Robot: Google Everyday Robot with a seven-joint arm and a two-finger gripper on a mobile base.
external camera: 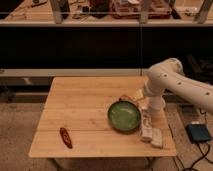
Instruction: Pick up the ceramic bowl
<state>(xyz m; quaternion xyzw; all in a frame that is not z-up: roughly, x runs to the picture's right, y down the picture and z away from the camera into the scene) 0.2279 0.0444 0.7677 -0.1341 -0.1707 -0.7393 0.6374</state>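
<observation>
- On the table [80,105], toward its 4 o'clock part: bowl [124,116], upright, green inside with a dark rim.
- At the bowl's 4 o'clock: gripper [151,132], well above the wood, under the white arm [175,80] entering from 3 o'clock.
- Spread wide, gripping nothing; bowl outside the fingers, contact with the rim unclear.
- At the bowl's 1 o'clock, near the rim: small orange-brown item [131,96], kind unclear.
- At the table's 7 o'clock, well apart from the bowl: red item [65,137].

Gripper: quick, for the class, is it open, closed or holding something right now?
Gripper: open, holding nothing, by the right rim of the ceramic bowl.
</observation>
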